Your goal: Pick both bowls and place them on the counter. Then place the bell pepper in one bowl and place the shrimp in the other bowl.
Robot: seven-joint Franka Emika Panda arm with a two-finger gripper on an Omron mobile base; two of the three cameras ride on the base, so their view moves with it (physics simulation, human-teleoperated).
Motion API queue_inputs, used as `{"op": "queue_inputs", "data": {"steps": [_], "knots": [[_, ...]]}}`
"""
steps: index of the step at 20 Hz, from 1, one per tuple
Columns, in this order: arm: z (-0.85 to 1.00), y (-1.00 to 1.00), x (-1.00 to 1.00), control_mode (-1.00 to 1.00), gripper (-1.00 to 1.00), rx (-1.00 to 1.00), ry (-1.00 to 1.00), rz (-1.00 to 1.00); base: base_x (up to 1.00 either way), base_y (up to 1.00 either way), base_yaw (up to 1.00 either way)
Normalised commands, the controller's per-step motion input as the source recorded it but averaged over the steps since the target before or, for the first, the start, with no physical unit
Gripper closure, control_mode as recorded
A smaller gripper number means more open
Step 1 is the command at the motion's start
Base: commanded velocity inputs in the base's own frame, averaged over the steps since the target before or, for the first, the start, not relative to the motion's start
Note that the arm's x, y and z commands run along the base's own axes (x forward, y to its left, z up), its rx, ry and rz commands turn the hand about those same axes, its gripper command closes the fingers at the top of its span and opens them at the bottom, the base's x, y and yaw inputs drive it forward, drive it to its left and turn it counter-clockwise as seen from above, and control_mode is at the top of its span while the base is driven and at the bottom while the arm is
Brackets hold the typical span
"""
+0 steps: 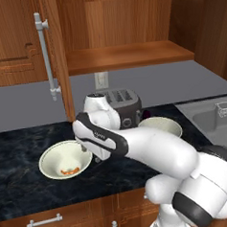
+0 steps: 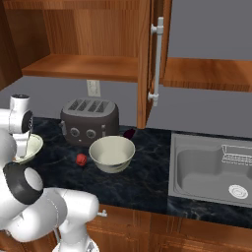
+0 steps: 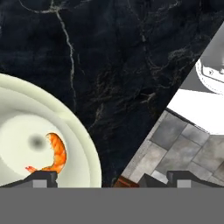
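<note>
The wide shallow bowl (image 1: 53, 158) sits on the black counter (image 1: 17, 146) at the left, with the orange shrimp (image 1: 69, 171) lying inside it. In the hand view the shrimp (image 3: 55, 155) curls near the middle of that bowl (image 3: 74, 131). My gripper (image 3: 113, 180) is open, just right of the bowl's rim and above the counter's front edge, with nothing between its fingertips (image 3: 40, 178). The deeper bowl (image 2: 112, 153) stands upright in front of the toaster. A red bell pepper (image 2: 81, 159) rests on the counter (image 2: 142, 182) just left of it.
A dark toaster (image 2: 89, 120) stands at the back against the wall. A sink (image 2: 211, 170) lies to the right. An open cabinet door with a long handle (image 1: 46, 57) hangs above the counter. A small dark red object (image 2: 129, 133) sits behind the deeper bowl.
</note>
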Motion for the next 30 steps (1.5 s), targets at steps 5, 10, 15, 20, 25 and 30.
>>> {"op": "queue_inputs", "data": {"steps": [5,10,15,20,25,30], "knots": [[0.40,-0.44,-0.12,-1.00,-1.00,0.00,0.00,-0.05,0.00,0.00,0.00],[0.22,-0.48,-0.12,-1.00,-1.00,0.00,0.00,-0.05,0.00,0.00,0.00],[0.10,-0.51,-0.12,-1.00,-1.00,0.00,0.01,-0.05,0.00,0.00,0.00],[0.00,-0.52,-0.02,-1.00,-1.00,-0.05,0.01,-0.04,0.00,0.00,0.00],[-0.02,-0.54,0.00,-1.00,-1.00,-0.04,0.00,0.00,0.00,0.00,0.00],[-0.12,-0.41,0.03,-1.00,-1.00,-0.04,0.06,0.01,0.00,0.00,0.00]]}}
